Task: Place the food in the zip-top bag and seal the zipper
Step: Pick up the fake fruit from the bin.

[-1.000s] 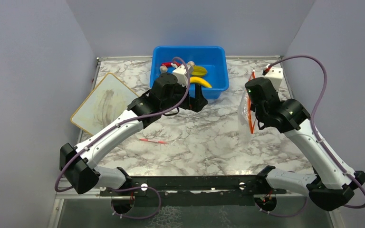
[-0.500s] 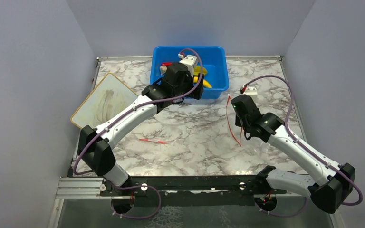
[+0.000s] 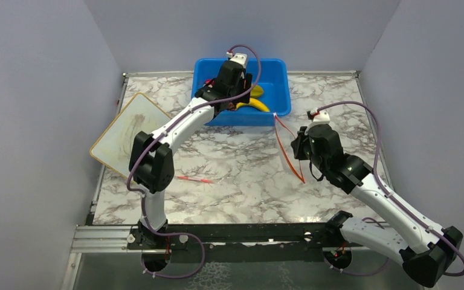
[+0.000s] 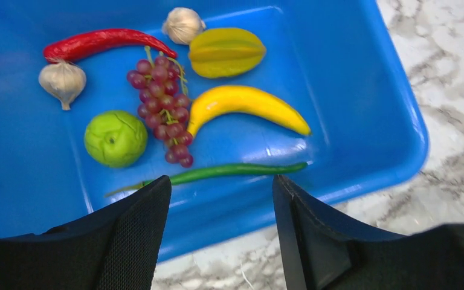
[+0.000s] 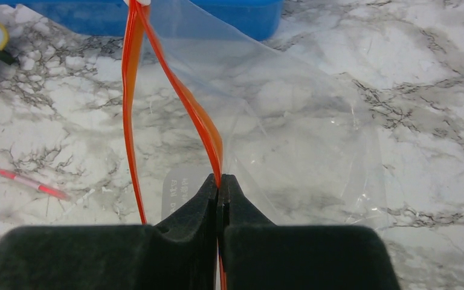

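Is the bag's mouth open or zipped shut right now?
Open. In the right wrist view the zipper shows two orange strips bowing apart, with the right gripper pinching only one of them.

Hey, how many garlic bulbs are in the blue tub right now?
2: one garlic bulb by the red chili's left end, the other beside the starfruit; none looks hidden.

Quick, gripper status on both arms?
Left gripper: open, holding nothing, over the blue tub.
Right gripper: closed on the zipper of the zip-top bag.
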Controlling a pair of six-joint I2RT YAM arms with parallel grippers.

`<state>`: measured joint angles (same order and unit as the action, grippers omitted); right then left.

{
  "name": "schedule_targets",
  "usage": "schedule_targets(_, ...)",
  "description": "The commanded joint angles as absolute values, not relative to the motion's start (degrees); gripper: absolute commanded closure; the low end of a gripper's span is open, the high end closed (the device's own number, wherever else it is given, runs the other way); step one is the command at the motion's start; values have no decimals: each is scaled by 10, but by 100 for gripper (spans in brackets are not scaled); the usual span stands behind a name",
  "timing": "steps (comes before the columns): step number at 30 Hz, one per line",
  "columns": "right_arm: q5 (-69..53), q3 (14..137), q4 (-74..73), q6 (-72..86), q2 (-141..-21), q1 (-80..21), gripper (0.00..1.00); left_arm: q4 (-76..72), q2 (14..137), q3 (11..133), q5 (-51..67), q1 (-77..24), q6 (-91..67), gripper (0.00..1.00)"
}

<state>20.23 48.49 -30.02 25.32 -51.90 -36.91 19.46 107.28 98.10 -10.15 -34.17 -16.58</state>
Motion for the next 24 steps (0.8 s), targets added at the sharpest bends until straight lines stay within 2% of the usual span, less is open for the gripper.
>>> schedule_targets(1,163,481,-278,248,-523,-367,99,199,1128,1051,-126,-310,-173,38)
schedule_targets(9,181,495,-324,245,-538,-367,99,190,1256,1191,-59,-291,-139,34)
schedule_targets(14,174,506,-339,240,-539,-367,99,189,1335,1274,-33,-291,-178,34)
schedule_targets(20,175,525,-343,229,-559,-367,99,144,1402,1315,-12,-289,-200,33)
schedule_targets(24,170,533,-338,223,-576,-367,99,145,1435,1337,-47,-284,-258,29)
